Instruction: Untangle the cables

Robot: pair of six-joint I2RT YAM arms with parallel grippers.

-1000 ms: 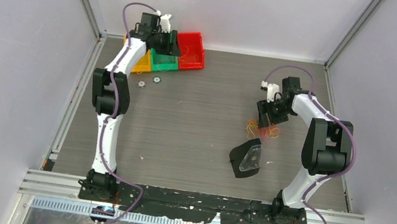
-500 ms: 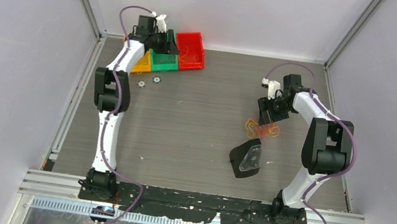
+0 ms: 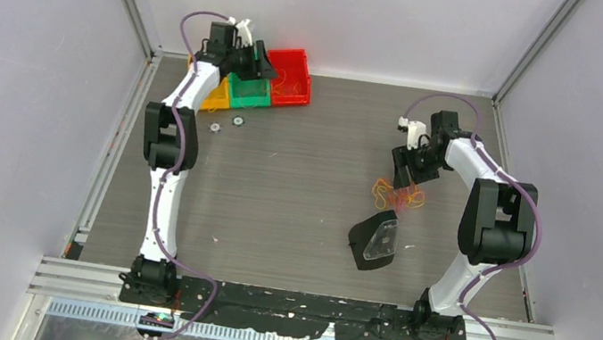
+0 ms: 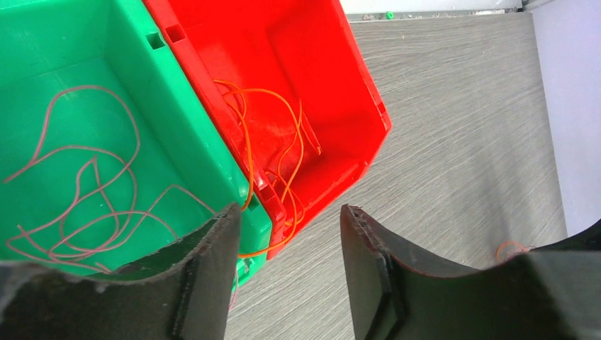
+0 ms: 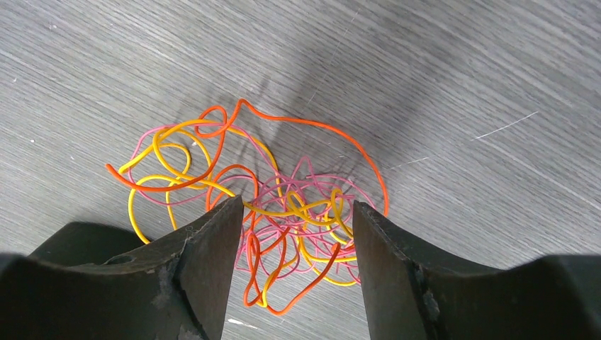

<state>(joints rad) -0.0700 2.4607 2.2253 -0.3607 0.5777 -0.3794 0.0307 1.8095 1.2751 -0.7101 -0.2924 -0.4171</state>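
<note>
Right end effector (image 5: 294,212): hovers over the counter (image 5: 461,71), fingers about half apart, gripping nothing. Just below it, partly in the gap between the fingers: the cables (image 5: 283,205), one loose knot of orange, yellow and pink strands lying flat. Loops spread out past the left finger; one long orange arc bows away ahead of the tips and comes round beside the right finger. Contact between fingers and strands: cannot tell.

From the top view, same knot (image 3: 389,194) just under that end effector (image 3: 402,178); nearer the arm bases, close by, a black object with a clear face (image 3: 375,240).

Left end effector (image 4: 289,219): also about half open, holding nothing. Hangs above the edge where the green bin (image 4: 177,99) meets the red bin (image 4: 305,64). Under and ahead of the tips: orange wires (image 4: 269,127) in the red bin, one strand draped over its rim. Off the left finger: pink wires (image 4: 85,198) in the green bin.
</note>
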